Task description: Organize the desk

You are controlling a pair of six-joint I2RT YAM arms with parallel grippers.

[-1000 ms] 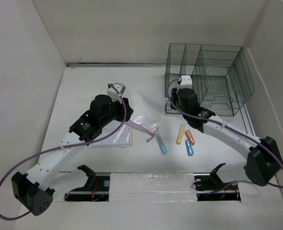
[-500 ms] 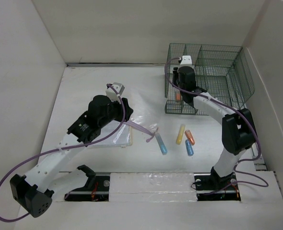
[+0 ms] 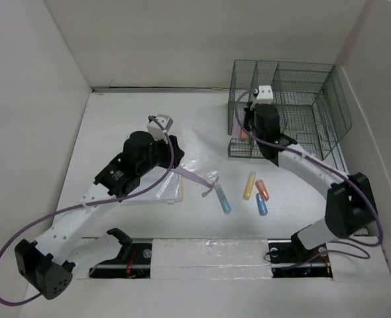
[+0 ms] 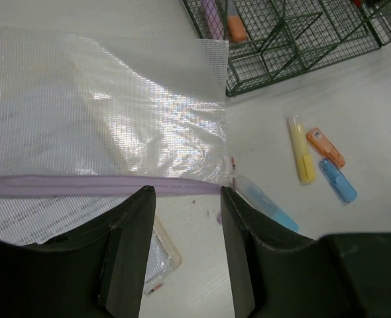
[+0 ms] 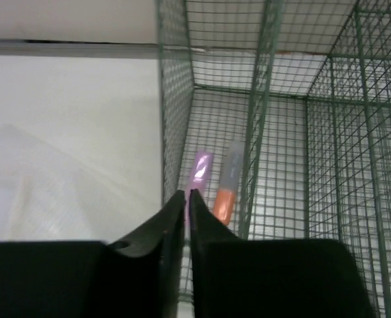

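Note:
The white desk [image 3: 116, 112] holds a clear mesh pouch with a purple zipper [image 3: 197, 177], also in the left wrist view [image 4: 116, 119]. My left gripper [image 3: 175, 164] is open and empty well above the zipper [image 4: 185, 192]. A light-blue highlighter [image 3: 223, 199] lies beside the pouch. Yellow [image 3: 249, 185], orange [image 3: 262, 190] and blue [image 3: 262, 205] highlighters lie together on the desk. My right gripper [image 3: 247, 129] is shut and empty [image 5: 187, 193] at the rack's front-left compartment. A purple marker [image 5: 201, 171] and an orange marker [image 5: 227, 182] lie in that compartment.
The green wire-mesh rack [image 3: 295, 106] stands at the back right, with several compartments [image 5: 315, 132]; its corner shows in the left wrist view [image 4: 281, 46]. A white pad [image 3: 162, 192] lies under the pouch and left arm. White panels wall the desk.
My right arm has moved slightly farther back over the rack's front-left compartment. The left arm has not moved.

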